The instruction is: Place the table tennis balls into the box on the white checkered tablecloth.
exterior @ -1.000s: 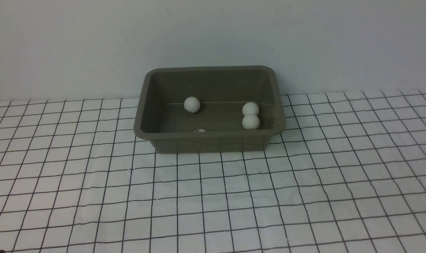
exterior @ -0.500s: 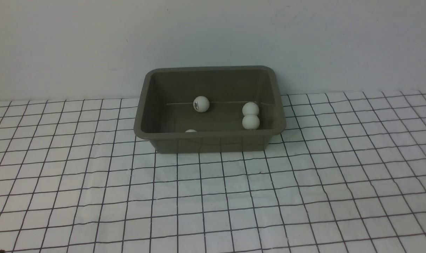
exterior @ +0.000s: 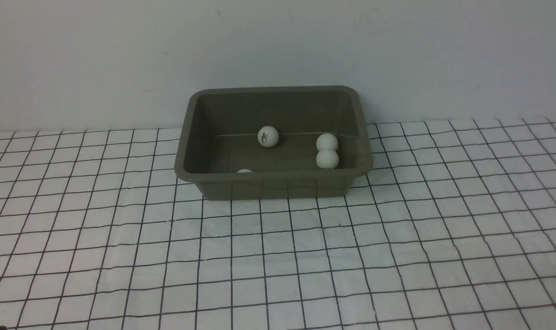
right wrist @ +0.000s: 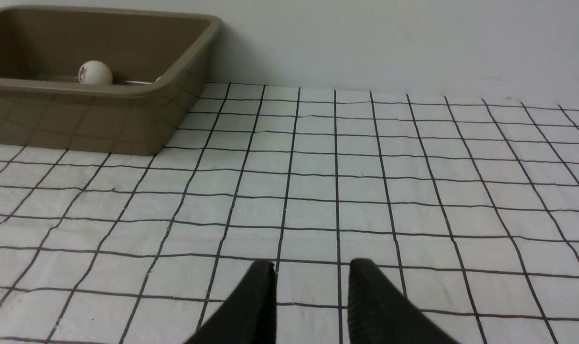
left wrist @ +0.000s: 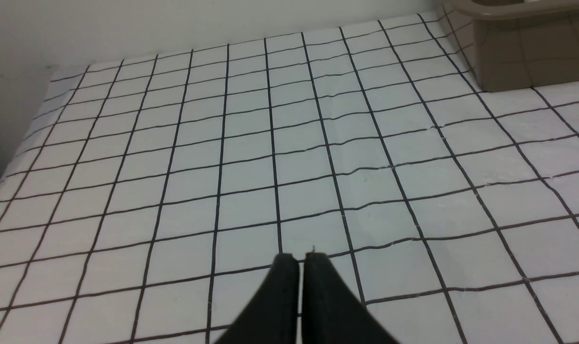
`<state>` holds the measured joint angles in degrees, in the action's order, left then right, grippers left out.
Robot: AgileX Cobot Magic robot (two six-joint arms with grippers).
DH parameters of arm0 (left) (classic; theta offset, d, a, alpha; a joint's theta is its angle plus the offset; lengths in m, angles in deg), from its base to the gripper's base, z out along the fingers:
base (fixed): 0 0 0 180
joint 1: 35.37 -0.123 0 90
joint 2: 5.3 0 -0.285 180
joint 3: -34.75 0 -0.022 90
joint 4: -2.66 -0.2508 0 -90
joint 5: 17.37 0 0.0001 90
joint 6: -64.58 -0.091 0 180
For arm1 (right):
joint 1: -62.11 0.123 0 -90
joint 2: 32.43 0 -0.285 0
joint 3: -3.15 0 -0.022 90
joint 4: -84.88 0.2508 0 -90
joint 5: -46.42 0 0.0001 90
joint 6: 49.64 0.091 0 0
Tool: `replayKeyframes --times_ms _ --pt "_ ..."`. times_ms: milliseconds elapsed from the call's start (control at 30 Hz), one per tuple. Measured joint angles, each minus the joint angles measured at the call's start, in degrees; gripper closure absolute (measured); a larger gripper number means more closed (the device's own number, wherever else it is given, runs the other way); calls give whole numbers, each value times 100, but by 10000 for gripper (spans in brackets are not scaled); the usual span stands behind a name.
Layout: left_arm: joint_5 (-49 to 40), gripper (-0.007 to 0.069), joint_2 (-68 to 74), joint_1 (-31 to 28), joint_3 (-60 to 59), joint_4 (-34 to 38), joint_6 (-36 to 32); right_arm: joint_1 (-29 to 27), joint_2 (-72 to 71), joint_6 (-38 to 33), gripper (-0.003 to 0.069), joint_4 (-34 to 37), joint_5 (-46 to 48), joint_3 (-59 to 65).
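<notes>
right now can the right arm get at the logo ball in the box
Probably yes. The right gripper is open and empty over bare tablecloth, nothing lies between it and the box, and the logo ball sits uncovered inside. It must clear the rim.

Legible text: none. One table tennis ball (exterior: 268,136), lying toward 12 o'clock inside the box (exterior: 273,183), is carrying a small dark printed mark on its face; the mark is showing as a smudge, too small to be read. The same ball (right wrist: 95,73) is showing a dark mark at its 9 o'clock edge in the right wrist view, equally unreadable. No other lettering, numbers or signs are appearing on anything in view.
</notes>
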<state>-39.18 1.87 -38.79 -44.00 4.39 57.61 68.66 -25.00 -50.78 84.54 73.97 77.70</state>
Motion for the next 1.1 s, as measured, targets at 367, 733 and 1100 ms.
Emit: replayKeyframes --times_ms 367,733,1100 --pt "0 629 0 0 0 0 0 0 -36 0 454 -65 -364 358" --pt "0 629 0 0 0 0 0 0 -36 0 454 -71 -422 365" --pt "0 629 0 0 0 0 0 0 -36 0 454 -71 -422 365"
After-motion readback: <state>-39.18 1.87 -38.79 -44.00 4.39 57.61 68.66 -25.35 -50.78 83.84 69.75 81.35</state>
